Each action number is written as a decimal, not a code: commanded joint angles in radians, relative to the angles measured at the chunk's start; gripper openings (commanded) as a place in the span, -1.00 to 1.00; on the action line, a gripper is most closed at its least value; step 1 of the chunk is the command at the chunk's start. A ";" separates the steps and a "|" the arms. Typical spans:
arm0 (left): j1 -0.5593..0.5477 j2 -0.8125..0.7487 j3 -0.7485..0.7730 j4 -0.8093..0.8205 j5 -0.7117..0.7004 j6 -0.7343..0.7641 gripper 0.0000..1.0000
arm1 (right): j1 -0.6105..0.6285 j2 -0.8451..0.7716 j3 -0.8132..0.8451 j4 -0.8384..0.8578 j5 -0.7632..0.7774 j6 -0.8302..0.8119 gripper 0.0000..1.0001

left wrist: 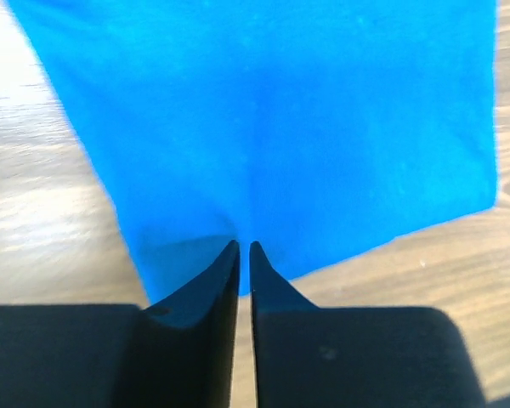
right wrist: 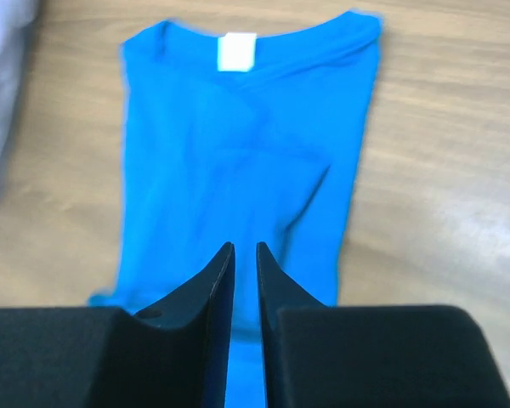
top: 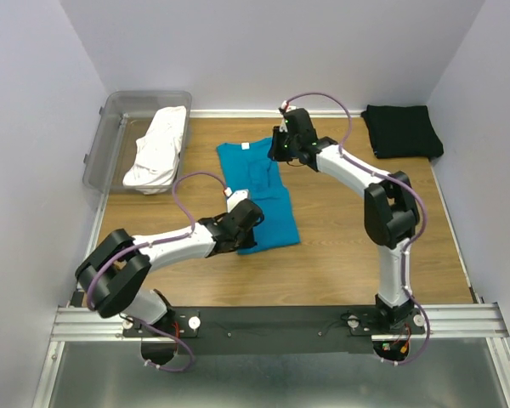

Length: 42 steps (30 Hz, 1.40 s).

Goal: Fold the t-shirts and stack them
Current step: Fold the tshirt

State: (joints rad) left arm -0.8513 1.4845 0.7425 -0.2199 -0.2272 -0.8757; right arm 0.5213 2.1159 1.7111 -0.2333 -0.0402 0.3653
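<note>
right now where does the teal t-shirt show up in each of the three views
top external: the teal t-shirt lies mid-table, collar toward the far wall.
left wrist: it fills the upper picture, its edge near the bottom.
right wrist: it is centred, collar at the top.
shared landmark: the wooden tabletop shows in all three. The white neck label shows in the top and right wrist views only.

Nothing here reads as words or numbers; the white neck tag [right wrist: 236, 52], at twelve o'clock on the teal-blue t-shirt [right wrist: 238, 170], looks blank.
</note>
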 commanded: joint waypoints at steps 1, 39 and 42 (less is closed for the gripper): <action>0.008 -0.111 0.073 -0.082 -0.061 -0.006 -0.55 | -0.004 -0.170 -0.109 -0.029 -0.147 0.014 -0.54; 0.497 0.130 0.190 0.225 0.345 0.235 -0.34 | -0.209 -0.187 -0.514 0.298 -0.777 0.178 -0.56; 0.471 -0.004 0.123 0.221 0.344 0.205 -0.10 | -0.132 -0.235 -0.590 0.330 -0.809 0.198 -0.55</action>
State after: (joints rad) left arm -0.3569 1.6684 0.9310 0.0074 0.0834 -0.6445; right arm 0.3008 1.9491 1.1885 0.0429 -0.7704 0.5213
